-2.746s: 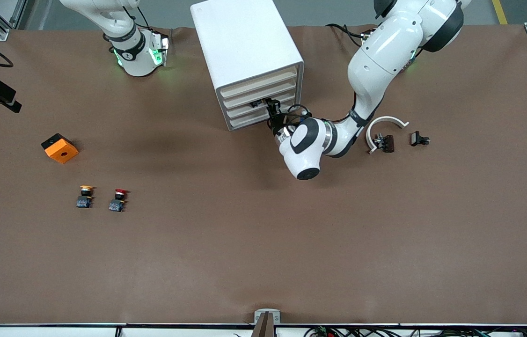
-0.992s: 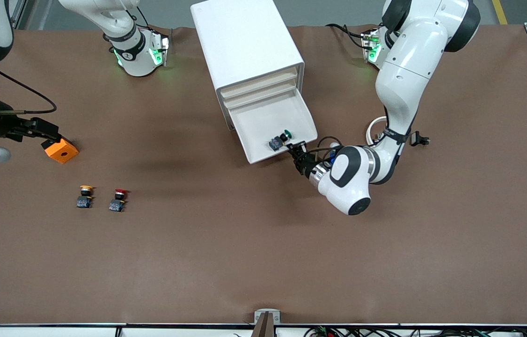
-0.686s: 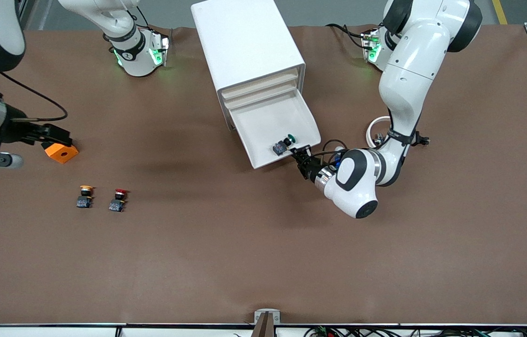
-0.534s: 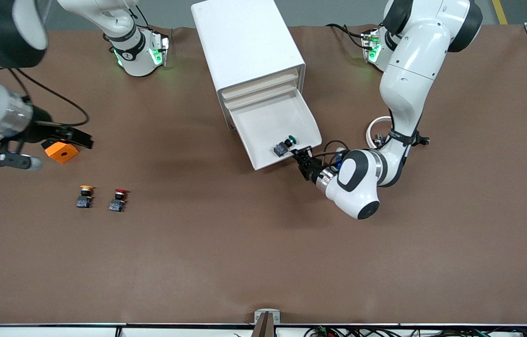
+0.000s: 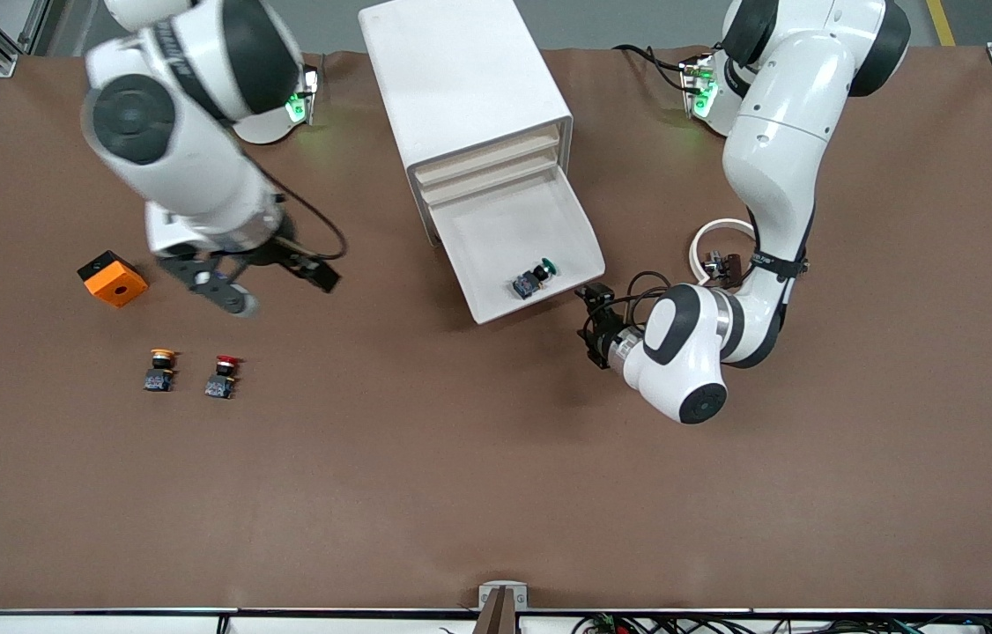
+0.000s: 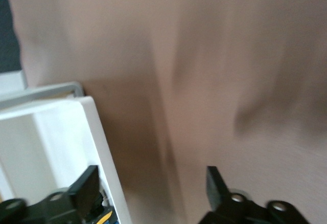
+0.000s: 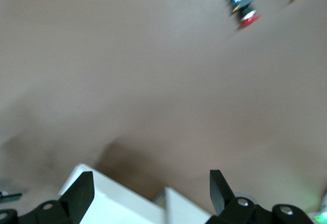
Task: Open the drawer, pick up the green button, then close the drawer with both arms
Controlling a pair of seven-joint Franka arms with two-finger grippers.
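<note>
Left gripper point(image 5: 593, 324): just right of centre in the front view, low by the table, its two fingers spread apart and holding nothing. It sits just off the pulled-out drawer's corner, not touching it. In the left wrist view its fingers point(image 6: 87, 188) stand wide, one in front of the drawer's white wall, the other over bare brown cover.

Right gripper point(image 5: 271, 277): left of centre in the front view, up in the air over bare table, fingers parted and empty. In the right wrist view the fingertips point(image 7: 79, 191) are well apart, with the white cabinet's corner between them.

Drawer point(image 5: 470, 264): centre of the front view, upper half; third from the top of the cabinet, drawn fully out toward the front camera, its tray open to view.

Button point(image 5: 536, 277): green cap, black-and-blue body, lying on its side in the drawer, near the front slat and the corner closest to the left gripper.

Cabinet point(image 5: 461, 79): top centre, white, standing askew; the two slats above the open drawer are closed.

Red-capped button point(image 5: 223, 376): lower left, on the table; also seen blurred in the right wrist view.

Yellow-capped button point(image 5: 160, 370): just beside the red one, toward the frame's left edge.

Orange block point(image 5: 112, 278): left edge area, above the two buttons.

White ring piece point(image 5: 716, 242): right of centre, partly hidden by the left arm.
</note>
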